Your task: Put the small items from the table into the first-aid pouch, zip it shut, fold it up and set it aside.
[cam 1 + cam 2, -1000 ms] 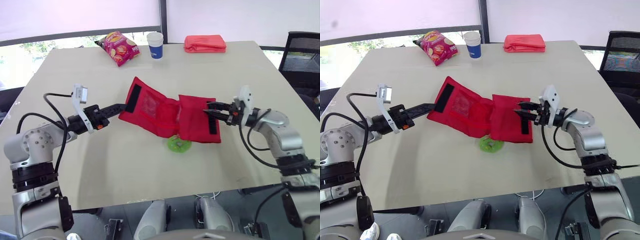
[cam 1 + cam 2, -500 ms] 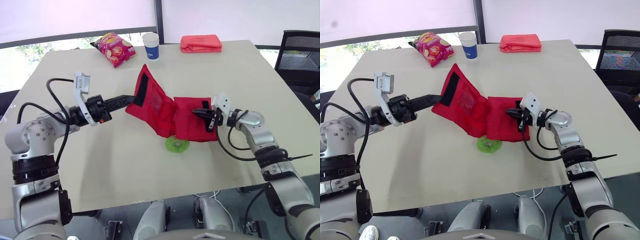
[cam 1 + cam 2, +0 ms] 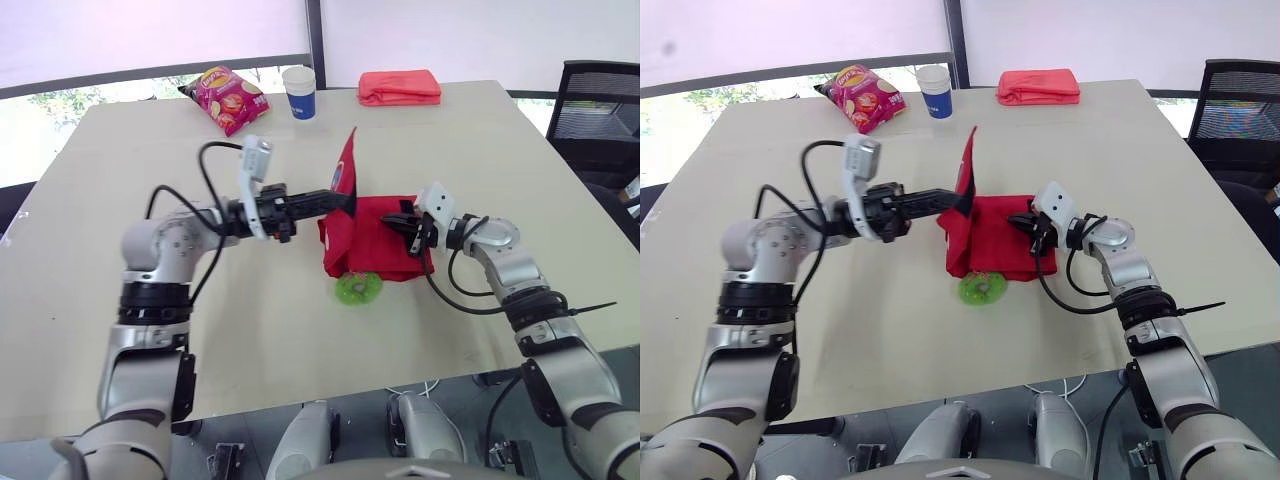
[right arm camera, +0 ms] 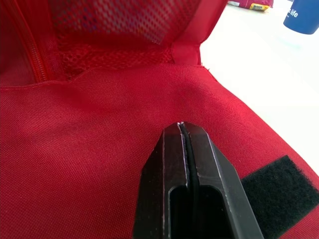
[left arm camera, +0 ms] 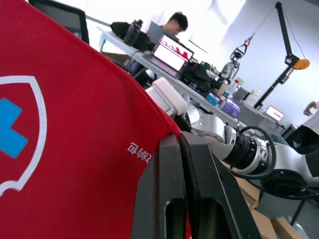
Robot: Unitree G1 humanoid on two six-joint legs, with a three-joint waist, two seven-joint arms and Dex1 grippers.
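Nearest on the pale beige counter lies a small round green disc-shaped item, its far edge tucked just under the near edge of the red fabric first-aid pouch. The pouch sits at the middle of the counter, its right panel lying flat and its left flap lifted upright on edge, with a white shield emblem and blue cross on its outer face. The left claw reaches in from the left and is clamped on the edge of that raised flap, the red cloth pinched between its two black fingers. The right claw rests on the flat right panel with its fingers pressed together, tips against the red fabric; beside it are a black hook-and-loop strip, and farther in a mesh pocket and a red zipper. Along the far edge of the counter, well apart from the pouch, stand a pink crinkled snack bag on the left, a white and blue paper cup just right of it, and a folded coral-red cloth farther right. A black mesh office chair stands beyond the counter's far right corner.
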